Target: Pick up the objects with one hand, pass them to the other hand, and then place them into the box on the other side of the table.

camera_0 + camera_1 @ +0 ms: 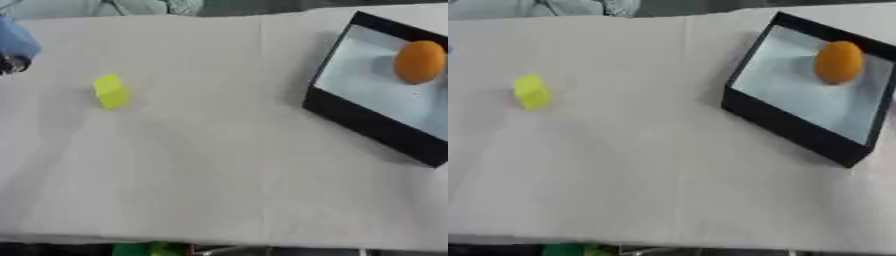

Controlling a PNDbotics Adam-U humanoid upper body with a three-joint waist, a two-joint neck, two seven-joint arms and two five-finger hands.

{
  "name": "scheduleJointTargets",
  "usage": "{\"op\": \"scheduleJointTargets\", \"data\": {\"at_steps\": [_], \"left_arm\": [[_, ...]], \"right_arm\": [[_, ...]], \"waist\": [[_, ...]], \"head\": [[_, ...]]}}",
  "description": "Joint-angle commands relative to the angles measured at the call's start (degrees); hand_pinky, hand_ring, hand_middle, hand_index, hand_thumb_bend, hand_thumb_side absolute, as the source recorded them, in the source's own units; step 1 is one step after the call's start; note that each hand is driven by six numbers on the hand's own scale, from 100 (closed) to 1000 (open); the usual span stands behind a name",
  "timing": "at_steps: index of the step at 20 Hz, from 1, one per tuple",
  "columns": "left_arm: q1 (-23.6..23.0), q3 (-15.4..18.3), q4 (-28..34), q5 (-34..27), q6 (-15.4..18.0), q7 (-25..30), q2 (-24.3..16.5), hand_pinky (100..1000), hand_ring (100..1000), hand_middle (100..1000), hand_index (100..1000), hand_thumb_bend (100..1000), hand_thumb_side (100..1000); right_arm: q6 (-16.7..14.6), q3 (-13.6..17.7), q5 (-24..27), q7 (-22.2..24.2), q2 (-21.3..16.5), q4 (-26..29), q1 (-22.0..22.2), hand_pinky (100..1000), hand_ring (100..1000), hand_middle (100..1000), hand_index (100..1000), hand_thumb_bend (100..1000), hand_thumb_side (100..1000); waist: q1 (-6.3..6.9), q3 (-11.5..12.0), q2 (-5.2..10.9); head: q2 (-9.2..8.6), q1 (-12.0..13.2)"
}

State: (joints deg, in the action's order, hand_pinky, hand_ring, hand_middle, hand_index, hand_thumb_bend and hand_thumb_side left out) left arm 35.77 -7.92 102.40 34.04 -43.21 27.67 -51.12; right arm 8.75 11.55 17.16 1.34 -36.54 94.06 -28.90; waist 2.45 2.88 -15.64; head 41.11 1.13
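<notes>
Left eye view takes in a wide table (pixel 219 175) under a pale cloth, seen from above and lying slightly askew. On the robot's right side sits the box (pixel 785 127), black-walled with a light floor, turned at an angle to the table edge. An orange, round object (pixel 838 62) already lies inside it, toward the far wall. Well apart from the box, on the robot's left side, a small yellow block (pixel 111 91) rests on the cloth with nothing touching it. At the upper left edge of the left eye view a blue shape with something dark beneath it (pixel 15 47) intrudes; it cannot be made out well enough to say whether it is part of an arm or something else.

Neither of the robot's hands shows clearly in either view, so how far their fingers are open, and whether they hold anything, cannot be told from here.

Judging from the layout, one object has been delivered and another is due. Whether the step in hand is a fresh pick or a carry already under way cannot be told. Either would call for the left hand to carry the next object toward the middle for the right hand to take and set in the box beside the orange object.
</notes>
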Motion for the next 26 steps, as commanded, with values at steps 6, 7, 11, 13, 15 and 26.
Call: {"op": "scheduleJointTargets", "data": {"at_steps": [6,7,11,13,15,26], "left_arm": [[2.14,-4.31,12.13,-3.97,4.37,-12.87,15.52,787,641,570,584,100,100],[2.01,-5.09,12.15,-4.07,5.29,-14.48,17.44,789,639,568,582,100,100],[1.42,-8.31,9.82,-3.06,9.51,-18.76,23.71,790,637,567,583,100,100],[1.24,-9.33,7.87,-2.77,11.90,-20.33,26.11,791,638,571,586,100,100],[1.36,-10.06,5.78,-2.51,14.01,-22.35,28.52,796,642,575,586,100,100],[1.20,-13.63,-1.62,-0.09,26.07,-32.66,35.60,799,635,569,588,100,119]], "right_arm": [[-1.18,-4.80,-7.43,4.60,-0.98,6.39,-4.46,1000,1000,1000,1000,100,505],[-1.37,-5.84,-9.17,5.66,-0.89,6.57,-5.34,1000,1000,1000,1000,100,483],[-2.32,-9.60,-16.63,9.52,0.06,5.24,-8.91,1000,1000,1000,1000,100,419],[-3.02,-11.16,-20.38,11.52,0.58,3.75,-10.32,1000,1000,1000,1000,100,132],[-3.42,-12.98,-23.86,13.72,1.36,1.81,-11.65,1000,1000,1000,1000,100,381],[-6.20,-18.85,-29.52,21.12,5.83,-4.63,-16.48,1000,1000,1000,1000,100,478]], "waist": [[-2.15,-0.48,-0.17],[-2.26,-0.51,-0.13],[-2.37,-0.60,0.23],[-2.43,-0.68,0.42],[-2.54,-0.78,0.57],[-3.07,-1.17,0.37]], "head": [[-2.85,-2.17],[-2.95,-2.63],[-3.37,-4.23],[-3.44,-5.23],[-3.60,-6.14],[-3.42,-8.16]]}}
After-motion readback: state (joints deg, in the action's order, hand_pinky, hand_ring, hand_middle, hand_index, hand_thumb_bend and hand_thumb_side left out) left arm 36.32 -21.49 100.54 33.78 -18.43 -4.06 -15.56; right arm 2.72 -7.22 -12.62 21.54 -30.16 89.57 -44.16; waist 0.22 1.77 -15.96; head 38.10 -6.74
